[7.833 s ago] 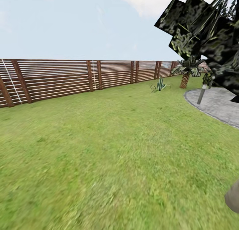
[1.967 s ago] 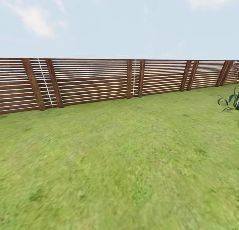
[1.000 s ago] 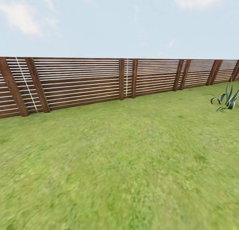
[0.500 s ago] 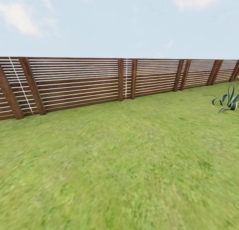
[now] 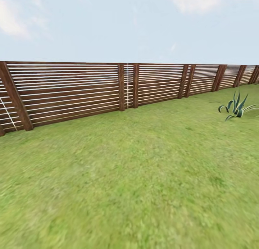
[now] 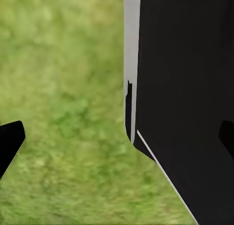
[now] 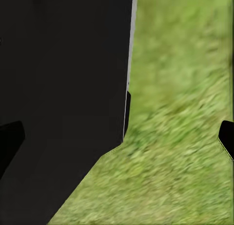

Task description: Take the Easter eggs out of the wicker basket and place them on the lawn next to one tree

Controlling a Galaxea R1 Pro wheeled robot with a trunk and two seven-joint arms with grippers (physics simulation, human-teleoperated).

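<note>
Looking ahead from the head camera, I see the lawn [image 5: 136, 177] stretching to a slatted wooden fence [image 5: 72, 90], with a spiky plant [image 5: 235, 107] on the grass at right, just short of the fence, under pale sky. Of the task's things, I see just that grass. At the left wrist, the left gripper [image 6: 117, 139] hangs over grass beside a black body panel [image 6: 190, 88], fingertips spread wide with nothing between. The right gripper [image 7: 117, 137] likewise stands parted and empty.
</note>
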